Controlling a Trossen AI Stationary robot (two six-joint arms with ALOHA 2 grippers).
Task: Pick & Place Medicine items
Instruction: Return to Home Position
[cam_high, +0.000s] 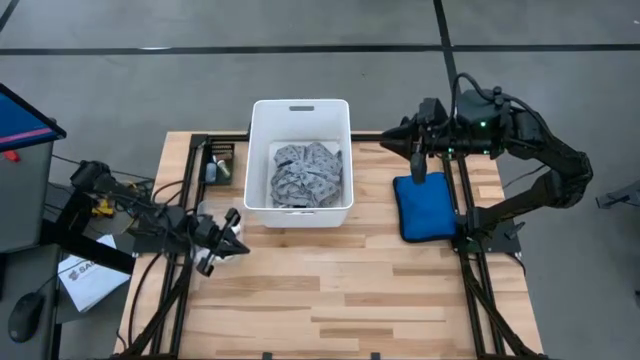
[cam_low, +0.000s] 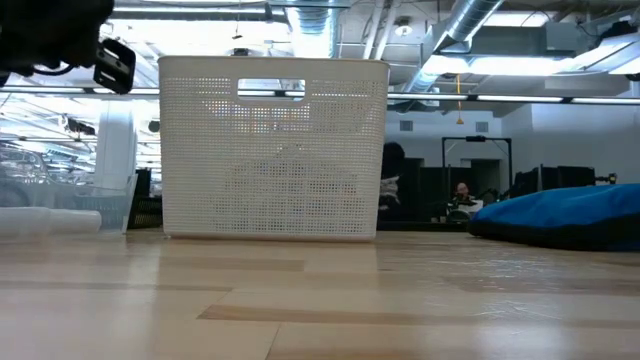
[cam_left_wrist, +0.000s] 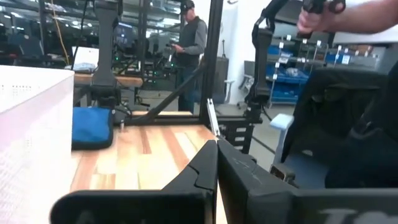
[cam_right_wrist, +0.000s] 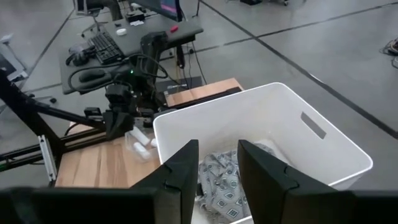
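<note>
Overhead, table-level and both wrist cameras all see the white bin (cam_high: 256, 150).

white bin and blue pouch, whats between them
Only bare wooden table between the white bin and blue pouch; the high view shows it.

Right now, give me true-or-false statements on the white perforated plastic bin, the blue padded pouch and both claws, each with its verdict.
1. The grey patterned cloth lies inside the white perforated plastic bin. True.
2. The blue padded pouch sits inside that bin. False: it lies on the wooden table, to the right of the bin.
3. The right claw grips a white tube. False: it is open and empty, off the bin's right side and facing it.
4. The left claw is shut with nothing in it, over the table's left part, nearer the front than the bin. True.
</note>
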